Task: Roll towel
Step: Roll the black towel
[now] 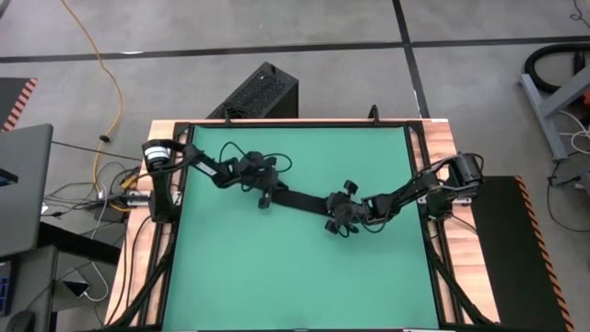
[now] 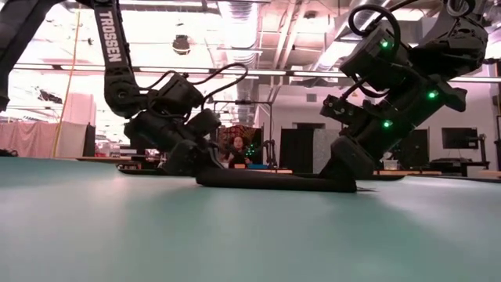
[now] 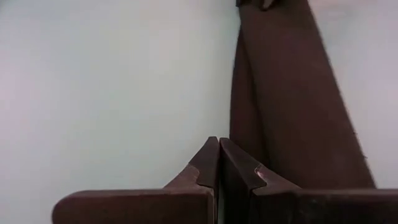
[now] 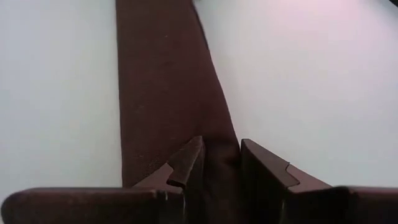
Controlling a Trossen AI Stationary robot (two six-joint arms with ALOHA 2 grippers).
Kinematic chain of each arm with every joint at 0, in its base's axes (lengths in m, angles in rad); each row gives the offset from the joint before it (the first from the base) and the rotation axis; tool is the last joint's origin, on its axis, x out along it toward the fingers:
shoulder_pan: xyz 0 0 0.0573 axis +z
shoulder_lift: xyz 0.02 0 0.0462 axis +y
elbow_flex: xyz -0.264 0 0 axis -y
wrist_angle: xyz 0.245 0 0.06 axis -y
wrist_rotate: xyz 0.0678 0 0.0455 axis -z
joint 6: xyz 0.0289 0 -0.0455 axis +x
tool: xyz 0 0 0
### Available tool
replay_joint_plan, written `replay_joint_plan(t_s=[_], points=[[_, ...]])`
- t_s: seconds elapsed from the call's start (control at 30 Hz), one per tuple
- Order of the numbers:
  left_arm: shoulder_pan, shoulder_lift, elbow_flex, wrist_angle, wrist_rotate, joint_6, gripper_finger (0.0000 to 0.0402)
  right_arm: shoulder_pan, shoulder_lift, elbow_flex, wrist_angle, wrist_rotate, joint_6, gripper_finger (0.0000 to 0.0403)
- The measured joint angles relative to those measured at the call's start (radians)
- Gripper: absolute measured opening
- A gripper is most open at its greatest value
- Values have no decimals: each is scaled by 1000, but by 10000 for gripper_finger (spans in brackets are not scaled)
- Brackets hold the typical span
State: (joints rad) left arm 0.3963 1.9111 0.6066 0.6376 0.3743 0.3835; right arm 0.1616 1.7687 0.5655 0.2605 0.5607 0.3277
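Currently, you have the towel (image 1: pixel 300 198) lying as a long narrow strip near the middle of the green mat (image 1: pixel 295 277), well clear of its edges. Your left gripper (image 1: pixel 265 195) sits at one end, fingers pressed together. Your right gripper (image 1: pixel 337 221) sits at the other end, fingers pinching the cloth.

The light is even and bright from above in the high view; the green mat (image 1: pixel 295 231) shows only small, soft shadows under the arms. In the low view the ceiling lamps (image 2: pixel 235 31) are blown out to white glare, so the arms stand as dark shapes against them, and the near part of the mat is blurred. Both wrist views look pale and washed, and the towel (image 3: pixel 292 106) has soft, unsharp edges there.
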Motion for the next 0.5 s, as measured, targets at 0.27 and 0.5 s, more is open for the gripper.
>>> replay_joint_plan(t_s=[0.27, 0.5], points=[[-80, -3, -85, 63, 26, -157, 0, 0, 0, 0, -2, 4, 61, 132], [-151, 0, -157, 179, 41, -295, 0, 1, 0, 0, -2, -15, 58, 132]])
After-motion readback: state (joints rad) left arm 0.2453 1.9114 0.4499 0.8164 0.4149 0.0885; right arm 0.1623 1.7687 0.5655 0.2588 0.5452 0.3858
